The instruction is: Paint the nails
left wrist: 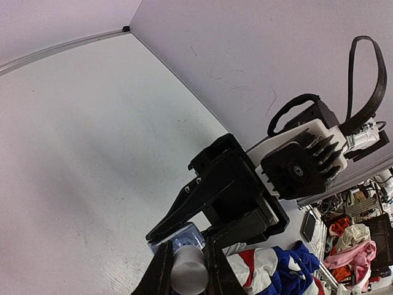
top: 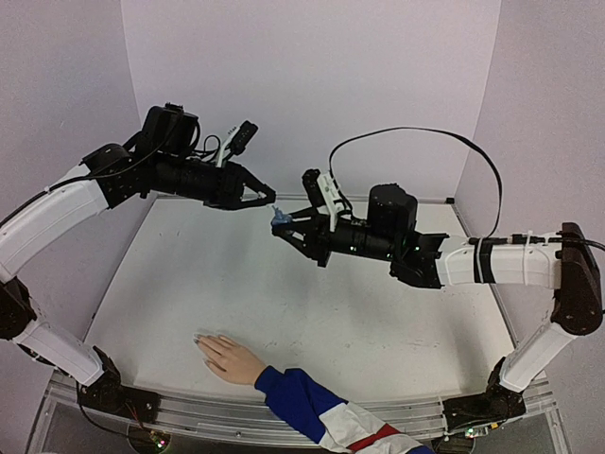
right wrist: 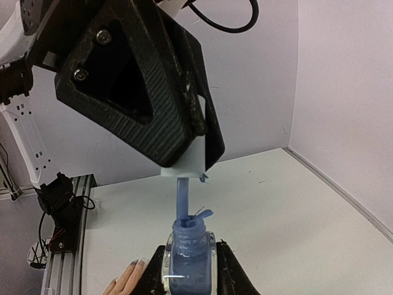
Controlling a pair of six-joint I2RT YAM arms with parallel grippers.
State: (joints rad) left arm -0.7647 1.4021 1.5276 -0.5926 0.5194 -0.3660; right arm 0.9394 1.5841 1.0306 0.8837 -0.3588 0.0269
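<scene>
Top external view: my left end effector (top: 267, 200) and my right end effector (top: 284, 227) meet high above the middle of the white worktop (top: 378, 322).

Right wrist view: my right end effector is closed on the small blue glass bottle (right wrist: 187, 252), held upright. My left end effector is closed on the white cap (right wrist: 181, 165). The cap's blue brush stem (right wrist: 183, 195) runs straight down into the bottle's neck. I cannot tell how far the brush tip sits inside.

The nails (top: 200, 340) are on the pale flesh-coloured hand (top: 230, 357), which lies flat on the worktop near the front edge, well apart from both end effectors. They are below the brush, toward my bases and to my left. The hand's long axis runs from the blue, white and red sleeve (top: 312, 407) at near centre-right to the fingertips at the left. The nails are too small here to judge any paint on them.

Both end effectors stand about equally far from the nails, which lie on my left arm's half. My left arm carries the brush, so I judge the coming move is its own.

Pose: my left arm reaches up and inward, wrist aimed right and slightly down. My right forearm lies nearly level, pointing left.
</scene>
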